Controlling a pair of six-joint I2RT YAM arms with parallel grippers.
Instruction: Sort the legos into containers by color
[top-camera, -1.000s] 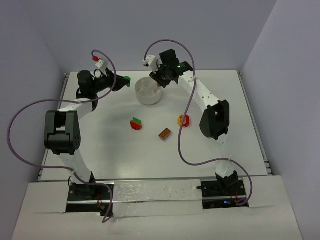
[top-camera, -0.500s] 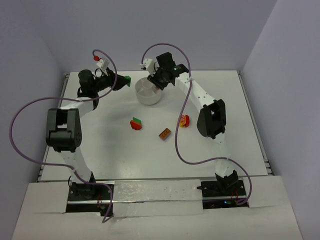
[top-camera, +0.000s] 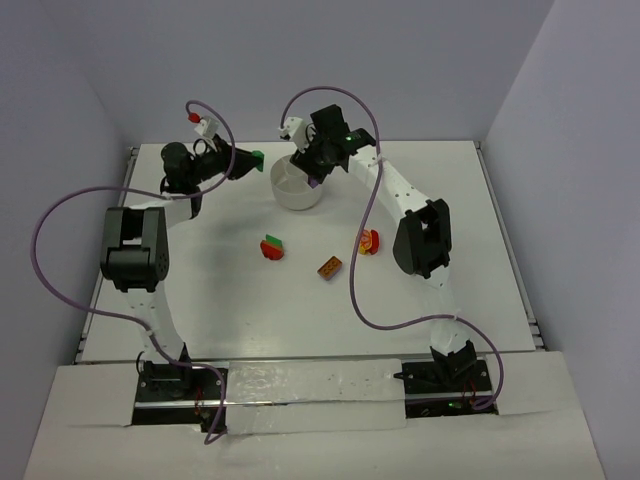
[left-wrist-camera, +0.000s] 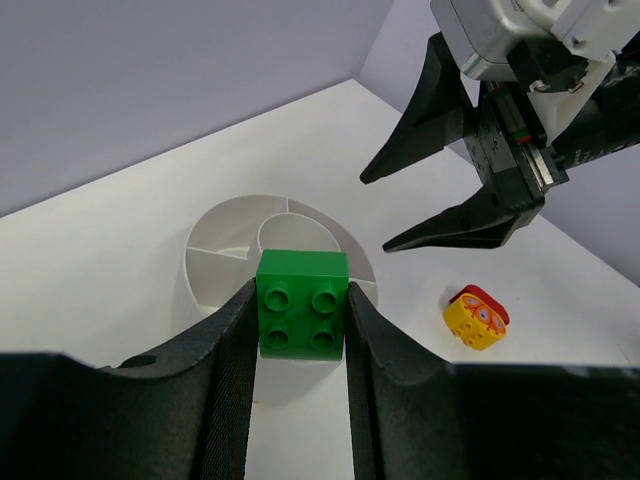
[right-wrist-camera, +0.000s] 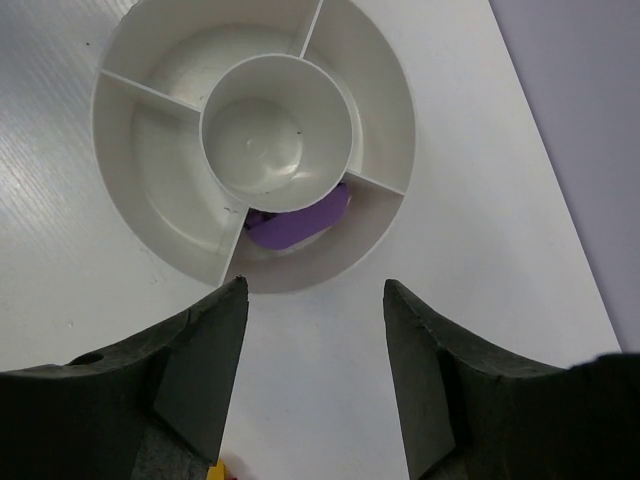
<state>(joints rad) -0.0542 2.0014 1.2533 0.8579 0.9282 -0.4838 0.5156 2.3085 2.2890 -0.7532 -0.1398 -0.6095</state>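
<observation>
**Left tool clamped on green brick, right tool apart over bowl**

White surface (top-camera: 200, 300) carries everything. Both arms reach to the far side, with purple cables (top-camera: 45, 250) looping off them.

The white bowl (right-wrist-camera: 385, 90) sits directly under the right tool (right-wrist-camera: 312, 290) and just ahead of and below the left tool (left-wrist-camera: 300, 330). It has a round centre well (right-wrist-camera: 270, 130) ringed by wedge sections. The centre well holds nothing.

Right tool: fingers apart, nothing between them, hanging over the bowl's near rim. In the left wrist view it shows as two black fingers spread wide above the bowl's right side.

Left tool: fingers closed on the green brick (left-wrist-camera: 301, 315), one on each side face. The brick is a two-by-two with its studs toward the camera. It is held up off the surface, at the bowl's left edge in the top view.

Purple brick (right-wrist-camera: 295, 220): in the wedge section nearest the right tool's fingertips, touching the centre well's outer wall.

Loose on the surface, well back from both tools toward the arm bases:
- Red-and-green brick (top-camera: 272, 247), between the two arms.
- Yellow-and-red brick (left-wrist-camera: 476, 318), close to the right arm's forearm. There is an orange print on its yellow face, too small to read.
- Orange-brown brick (top-camera: 328, 268), between those two and slightly nearer the bases.
</observation>
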